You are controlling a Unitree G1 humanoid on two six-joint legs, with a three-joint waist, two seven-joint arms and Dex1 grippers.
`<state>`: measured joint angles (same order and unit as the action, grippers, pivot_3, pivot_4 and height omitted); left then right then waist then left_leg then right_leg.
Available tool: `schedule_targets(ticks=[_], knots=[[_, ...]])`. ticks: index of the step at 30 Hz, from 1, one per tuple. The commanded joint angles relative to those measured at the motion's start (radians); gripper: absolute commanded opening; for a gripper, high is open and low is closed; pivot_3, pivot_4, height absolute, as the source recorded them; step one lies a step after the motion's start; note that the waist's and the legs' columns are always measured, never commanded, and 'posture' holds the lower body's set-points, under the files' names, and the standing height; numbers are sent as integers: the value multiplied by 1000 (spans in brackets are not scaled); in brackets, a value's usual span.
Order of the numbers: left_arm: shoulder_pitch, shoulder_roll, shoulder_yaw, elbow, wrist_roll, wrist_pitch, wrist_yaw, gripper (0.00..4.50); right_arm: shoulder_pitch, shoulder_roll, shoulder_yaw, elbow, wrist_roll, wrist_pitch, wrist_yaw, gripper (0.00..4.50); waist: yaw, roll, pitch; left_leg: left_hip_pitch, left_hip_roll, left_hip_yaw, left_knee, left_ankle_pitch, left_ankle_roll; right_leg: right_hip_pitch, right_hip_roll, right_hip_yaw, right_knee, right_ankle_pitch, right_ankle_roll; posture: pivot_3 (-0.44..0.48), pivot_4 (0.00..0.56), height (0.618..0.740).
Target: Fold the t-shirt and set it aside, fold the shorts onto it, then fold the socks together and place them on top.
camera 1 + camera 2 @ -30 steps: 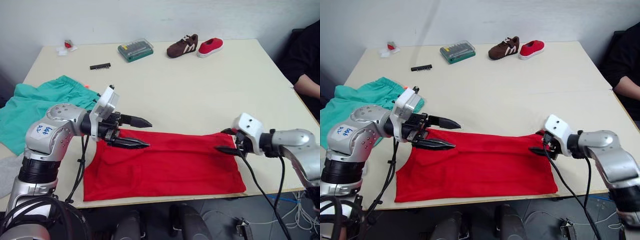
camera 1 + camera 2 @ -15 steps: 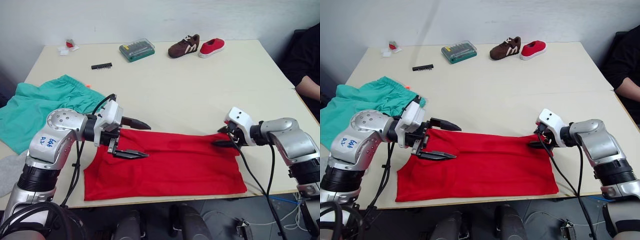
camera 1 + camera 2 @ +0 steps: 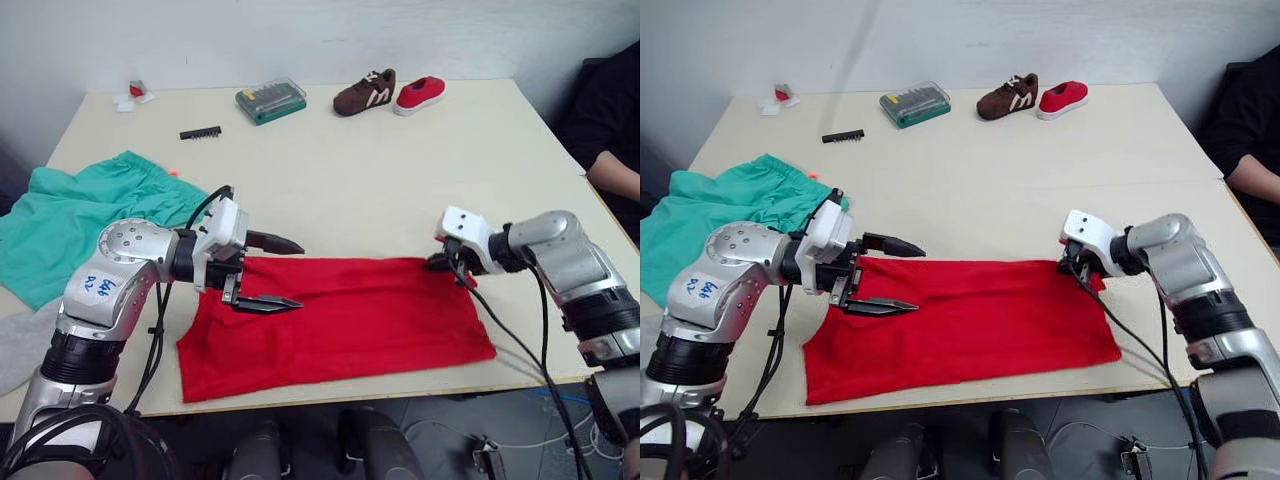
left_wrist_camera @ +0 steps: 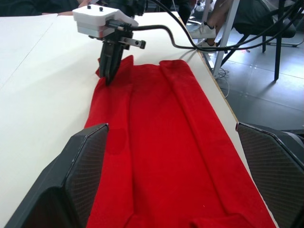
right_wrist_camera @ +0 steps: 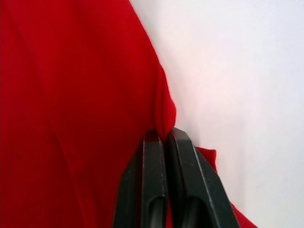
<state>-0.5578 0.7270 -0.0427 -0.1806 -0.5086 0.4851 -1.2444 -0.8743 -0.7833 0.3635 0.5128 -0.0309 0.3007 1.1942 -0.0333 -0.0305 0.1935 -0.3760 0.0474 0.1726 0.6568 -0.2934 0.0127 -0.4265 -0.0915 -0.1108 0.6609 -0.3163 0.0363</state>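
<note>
The red t-shirt [image 3: 340, 320] lies folded into a long strip near the table's front edge. My right gripper [image 5: 165, 135] is shut on a pinch of fabric at the strip's far right corner [image 3: 445, 265]. My left gripper [image 3: 290, 274] is open, one finger above the shirt's far left edge and the other over the cloth, holding nothing. The left wrist view looks along the strip [image 4: 161, 142] to the right gripper [image 4: 110, 71] at its other end. The teal shorts [image 3: 90, 210] lie spread at the table's left. A light grey sock [image 3: 18, 345] shows at the left edge.
At the table's far side stand a brown shoe [image 3: 365, 92], a red shoe [image 3: 420, 93], a green bit case [image 3: 271, 100] and a black bit strip [image 3: 200, 132]. A person's dark sleeve and arm [image 3: 612, 140] are at the right edge.
My right gripper went from open to shut, pinching the shirt's far right corner and shifting left a little. The left gripper stayed open and settled lower over the shirt's left end.
</note>
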Motion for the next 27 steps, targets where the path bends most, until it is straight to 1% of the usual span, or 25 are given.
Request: schedule_targets(ticks=[1,3,6,8,10,13,16,17,18,21,22,23,25,26,27], knots=[[-21,-12,14,-10,-2,-20,22,4500,-189,100,72,310,-141,-226,-57,30,-10,0,0,0,0,1,0,0,0,0,0,0,0,0,0,0,150,740],[-23,-22,19,-9,2,-23,41,4500,-296,169,101,504,-209,-343,-133,30,-20,0,0,0,0,1,1,0,0,0,0,1,2,0,0,0,150,740],[-17,-30,32,-29,-6,-12,70,4500,-381,232,115,672,-270,-480,-209,30,-23,0,0,0,0,1,0,1,-1,-1,0,0,2,0,-1,0,150,740],[-8,-29,45,-48,-19,0,89,4500,-415,265,116,735,-305,-555,-270,30,-23,0,0,0,0,1,-2,1,-1,-2,0,0,1,0,-1,0,150,740],[6,-24,56,-64,-23,6,106,4500,-441,289,113,774,-335,-578,-322,30,-25,0,0,-1,0,1,-2,1,-1,-1,0,1,0,0,-1,0,150,740],[22,-17,67,-77,-24,10,119,4500,-458,303,97,803,-361,-596,-354,30,-26,1,0,0,0,1,-2,1,-1,-1,0,1,1,0,-1,0,150,740],[16,-17,68,-58,-20,5,117,4500,-464,290,64,807,-357,-598,-367,754,-24,1,0,0,0,0,-1,1,-1,-1,0,1,2,0,-1,0,150,740],[11,-18,66,-48,-18,2,115,4500,-466,285,57,806,-358,-600,-375,1049,-24,1,0,0,0,0,-1,1,-1,-1,0,1,2,0,-1,0,150,740],[3,-20,64,-33,-14,-3,112,4500,-467,278,49,803,-356,-601,-385,1445,-24,1,0,0,0,0,-1,1,-1,-1,0,1,2,0,-1,0,150,740],[-63,-38,42,74,7,-24,88,4500,-471,223,-11,761,-315,-593,-392,2405,-22,2,1,-1,0,1,-1,1,-1,-2,0,1,1,0,-1,0,150,740],[-88,-43,33,120,15,-34,74,4500,-466,199,-32,736,-299,-589,-378,2643,-20,2,1,-1,0,0,-1,1,-1,-2,0,1,1,0,-1,0,150,740],[-104,-46,28,150,20,-42,64,4500,-461,184,-46,718,-291,-586,-366,3034,-18,3,2,-1,0,0,-1,1,-1,-2,0,0,1,0,-1,0,150,740],[-149,-54,13,241,39,-69,31,4500,-426,140,-102,626,-243,-526,-322,3745,-17,3,2,-1,0,0,-1,1,0,-1,0,0,1,0,-1,0,150,740],[-185,-57,-4,313,60,-92,1,4500,-356,104,-165,474,-173,-401,-268,4045,-17,3,2,-1,0,0,-2,1,0,-2,0,0,1,0,-1,0,150,740],[-211,-60,-16,366,77,-111,-22,4500,-300,79,-210,354,-122,-303,-230,4455,-15,3,2,-1,0,0,-2,1,0,-2,0,0,1,0,-1,0,150,740]])
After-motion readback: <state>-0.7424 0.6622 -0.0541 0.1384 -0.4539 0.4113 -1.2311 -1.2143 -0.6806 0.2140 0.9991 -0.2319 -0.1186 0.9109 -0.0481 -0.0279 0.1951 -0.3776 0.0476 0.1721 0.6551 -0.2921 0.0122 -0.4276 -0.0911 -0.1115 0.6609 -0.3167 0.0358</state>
